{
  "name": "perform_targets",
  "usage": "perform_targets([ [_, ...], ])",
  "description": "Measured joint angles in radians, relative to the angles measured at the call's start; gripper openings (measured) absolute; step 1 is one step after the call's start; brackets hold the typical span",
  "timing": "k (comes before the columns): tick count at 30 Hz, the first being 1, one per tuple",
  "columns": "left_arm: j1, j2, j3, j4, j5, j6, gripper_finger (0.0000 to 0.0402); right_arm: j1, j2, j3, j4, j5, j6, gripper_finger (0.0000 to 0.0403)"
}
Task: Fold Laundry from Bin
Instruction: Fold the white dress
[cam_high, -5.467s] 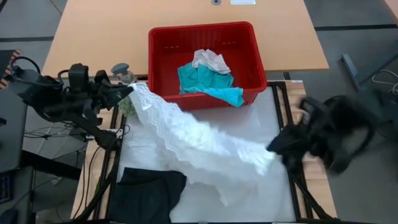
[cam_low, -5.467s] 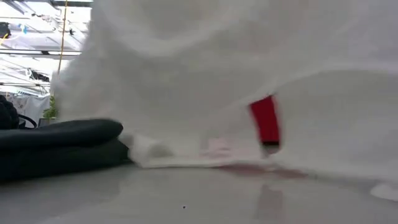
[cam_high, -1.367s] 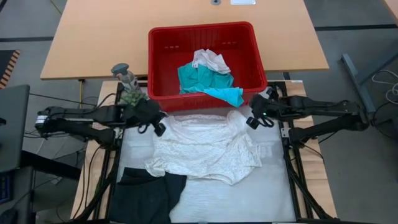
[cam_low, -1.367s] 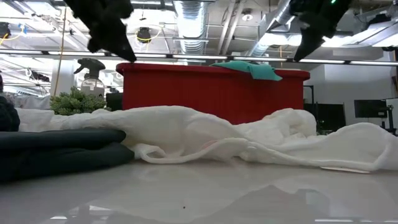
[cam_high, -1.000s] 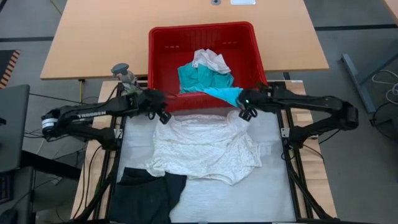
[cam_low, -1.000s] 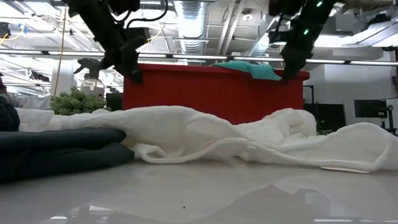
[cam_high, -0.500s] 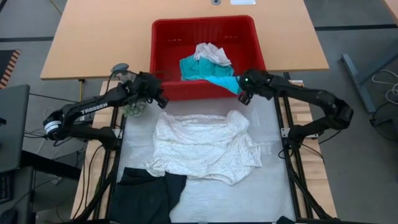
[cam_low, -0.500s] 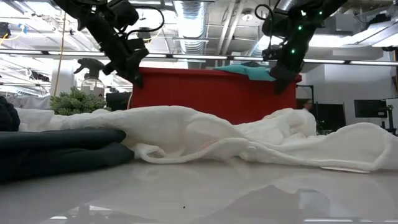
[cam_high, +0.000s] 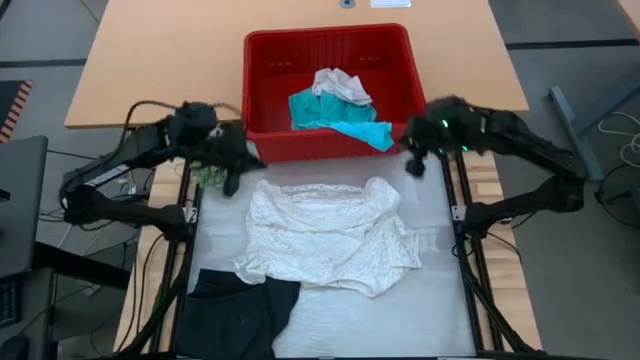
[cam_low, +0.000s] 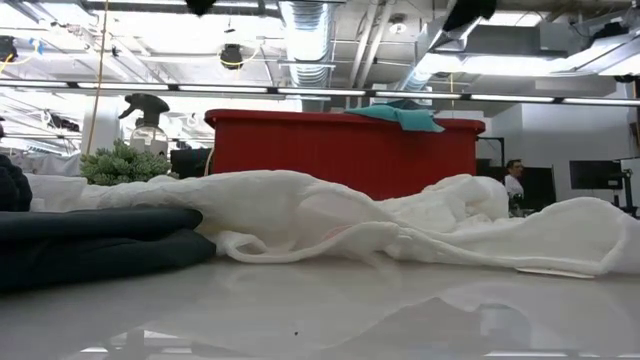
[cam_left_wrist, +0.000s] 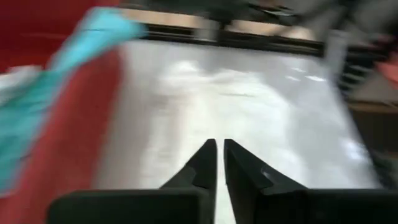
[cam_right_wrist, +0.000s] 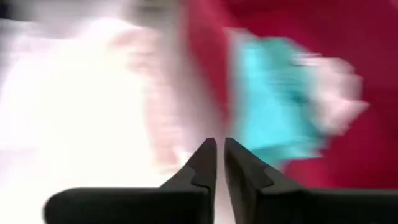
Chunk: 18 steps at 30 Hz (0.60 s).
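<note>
High view: both grippers hang near the red bin, holding nothing.
White lacy garment lies spread at centre of the table; teal garment lies in the bin. Left gripper and right gripper show jaws nearly closed.

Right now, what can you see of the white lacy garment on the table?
The white lacy cloth garment lies spread but rumpled on the pale table top, just in front of the red slotted plastic bin. Its edges are wrinkled and partly folded over. A lower corner reaches the black cloth. Neither gripper touches it.
</note>
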Motion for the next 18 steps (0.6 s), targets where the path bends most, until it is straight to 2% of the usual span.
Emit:
perform_targets([
  [5, -0.375, 0.02, 0.014, -0.04, -0.059, -0.103, 0.0082, 0.311, 0.012, -0.003, -0.209, 0.005, 0.224, 0.0138],
  [8, -0.606, 0.068, 0.015, -0.038, -0.174, -0.158, 0.0123, 0.493, 0.05, -0.003, -0.257, 0.01, 0.388, 0.0198],
  [11, -0.776, 0.141, 0.015, -0.036, -0.328, -0.238, 0.0159, 0.649, 0.102, -0.003, -0.245, 0.037, 0.481, 0.0246],
  [12, -0.811, 0.169, 0.015, -0.038, -0.362, -0.266, 0.0167, 0.696, 0.123, -0.003, -0.244, 0.054, 0.504, 0.0253],
  [14, -0.847, 0.227, 0.015, -0.034, -0.368, -0.295, 0.0174, 0.771, 0.164, -0.003, -0.245, 0.082, 0.555, 0.0257],
  [18, -0.869, 0.359, 0.015, -0.029, -0.265, -0.283, 0.0159, 0.86, 0.25, -0.003, -0.245, 0.087, 0.63, 0.0245],
])
